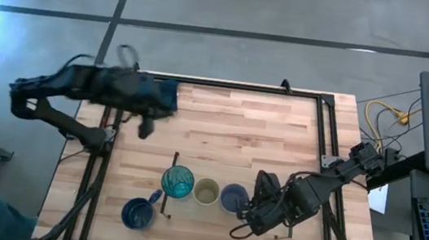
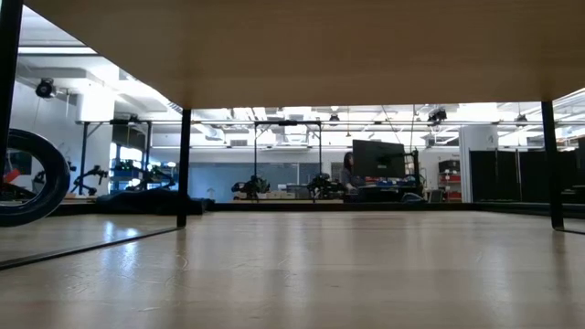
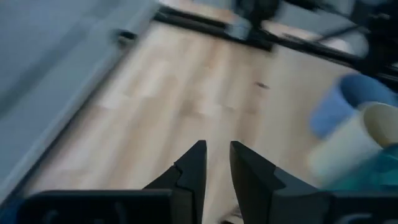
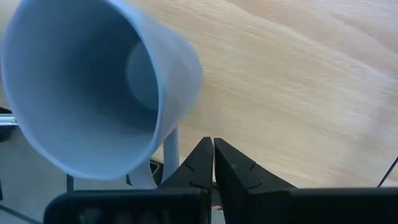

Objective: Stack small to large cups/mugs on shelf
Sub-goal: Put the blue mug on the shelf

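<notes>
Here four cups are lined along the worktop's (image 1: 238, 131) near edge; the right gripper's (image 4: 212, 163) jaws are shut near the grey mug's (image 4: 93, 87) handle, the left gripper's (image 3: 216, 163) jaws slightly apart.

Around the wooden tabletop (image 1: 238, 131) lies a grey concrete floor (image 1: 293, 15) with dark seams. Beyond, a large workshop hall has ceiling lights (image 2: 334, 117), a dark monitor (image 2: 377, 160) and black cabinets (image 2: 512, 175).

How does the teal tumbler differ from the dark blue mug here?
The teal tumbler is see-through and has no handle; the dark blue mug is opaque and has a handle. The tumbler stands in a row with two other cups; the mug stands apart from that row. Both are upright, mouths up.
</notes>
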`<action>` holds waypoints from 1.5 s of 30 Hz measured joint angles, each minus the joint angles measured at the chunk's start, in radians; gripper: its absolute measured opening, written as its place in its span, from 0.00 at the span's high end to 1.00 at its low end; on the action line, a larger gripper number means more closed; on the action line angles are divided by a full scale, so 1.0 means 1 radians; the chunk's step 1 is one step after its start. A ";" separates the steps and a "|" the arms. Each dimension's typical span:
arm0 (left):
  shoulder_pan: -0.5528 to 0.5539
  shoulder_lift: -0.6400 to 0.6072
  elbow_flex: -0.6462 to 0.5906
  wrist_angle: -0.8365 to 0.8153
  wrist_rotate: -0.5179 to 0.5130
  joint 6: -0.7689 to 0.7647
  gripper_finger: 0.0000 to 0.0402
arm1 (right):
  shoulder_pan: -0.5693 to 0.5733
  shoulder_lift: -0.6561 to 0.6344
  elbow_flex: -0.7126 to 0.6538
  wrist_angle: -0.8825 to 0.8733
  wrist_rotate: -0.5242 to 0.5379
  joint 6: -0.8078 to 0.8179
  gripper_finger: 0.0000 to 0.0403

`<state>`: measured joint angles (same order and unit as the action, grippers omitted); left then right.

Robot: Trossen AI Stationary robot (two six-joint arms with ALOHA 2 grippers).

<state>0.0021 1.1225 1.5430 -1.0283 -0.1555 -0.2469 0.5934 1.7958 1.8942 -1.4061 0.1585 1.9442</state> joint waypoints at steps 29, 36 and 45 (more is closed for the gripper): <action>0.160 0.724 0.438 0.098 0.910 0.136 0.86 | 0.105 -0.014 0.000 -0.041 0.134 0.124 0.98; 0.157 0.822 0.440 0.103 0.923 0.123 0.86 | 0.105 -0.014 0.000 -0.011 0.160 0.117 0.98; 0.123 0.869 0.440 0.117 0.989 0.123 0.86 | 0.105 -0.010 0.000 0.034 0.185 0.114 0.98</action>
<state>0.1248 1.9911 1.9827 -0.9115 0.8338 -0.1238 0.6979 1.7859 1.8942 -1.3717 0.3435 2.0585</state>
